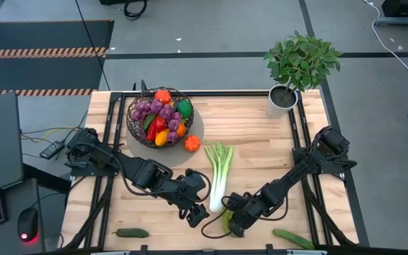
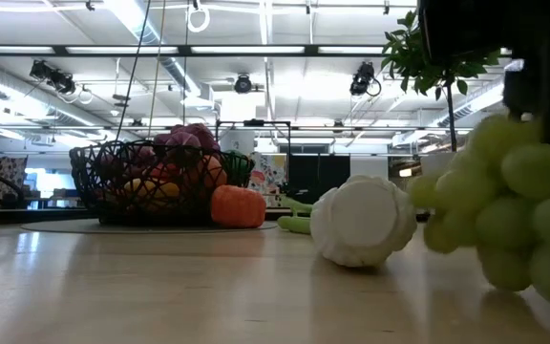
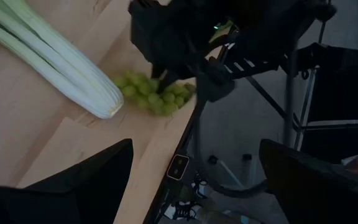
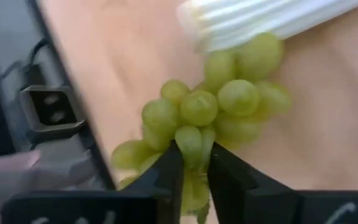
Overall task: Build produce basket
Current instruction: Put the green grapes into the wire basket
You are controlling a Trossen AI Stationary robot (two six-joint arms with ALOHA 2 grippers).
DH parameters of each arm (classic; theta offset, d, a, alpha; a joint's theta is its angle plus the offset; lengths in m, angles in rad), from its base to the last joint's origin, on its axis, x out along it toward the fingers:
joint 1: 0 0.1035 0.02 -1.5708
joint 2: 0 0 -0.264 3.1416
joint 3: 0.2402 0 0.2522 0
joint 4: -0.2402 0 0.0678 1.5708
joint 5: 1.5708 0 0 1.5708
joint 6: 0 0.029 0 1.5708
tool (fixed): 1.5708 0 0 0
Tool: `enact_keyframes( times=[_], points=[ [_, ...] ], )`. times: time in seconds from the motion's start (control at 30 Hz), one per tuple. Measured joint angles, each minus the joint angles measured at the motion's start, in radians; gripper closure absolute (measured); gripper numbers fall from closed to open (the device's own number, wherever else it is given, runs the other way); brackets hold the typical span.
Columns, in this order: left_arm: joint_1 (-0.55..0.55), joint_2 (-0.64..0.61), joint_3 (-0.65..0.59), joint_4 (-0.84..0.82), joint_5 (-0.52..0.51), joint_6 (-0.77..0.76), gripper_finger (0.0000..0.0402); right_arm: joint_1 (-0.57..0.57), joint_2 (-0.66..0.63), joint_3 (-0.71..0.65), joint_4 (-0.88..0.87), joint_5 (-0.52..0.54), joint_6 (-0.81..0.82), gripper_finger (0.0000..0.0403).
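The right gripper [image 4: 192,163] pinches the green grapes [image 4: 219,102] at the table's six o'clock edge (beside the leek [image 1: 219,173]); the left gripper [image 1: 197,214] waits open; the basket [image 1: 163,117] sits at eleven o'clock.

Right gripper [image 4: 193,163] body covers most of the green grapes [image 1: 227,221] from above; only a sliver shows beside it. Low view cuts the bunch off at the frame edge. Leek [image 4: 260,18] top is in full view beyond the pincer. Basket [image 1: 159,119] contents too small to sort, possibly peppers.
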Motion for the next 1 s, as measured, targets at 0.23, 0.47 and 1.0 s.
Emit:
enact_keyframes(
  times=[0.23,0.47,1.0],
  points=[
    [-0.001,0.000,0.000,0.000,0.000,0.001,0.0045,0.025,-0.073,0.000,0.048,-0.079,-0.017,0.0364],
    [0.011,0.000,0.000,0.000,0.000,0.010,0.0045,0.002,-0.190,0.000,-0.001,0.043,-0.051,0.0365],
    [0.103,-0.237,0.000,-0.263,-0.259,0.050,0.0045,-0.226,-0.347,-0.001,-0.003,0.145,-0.293,0.0366]
  ],
)
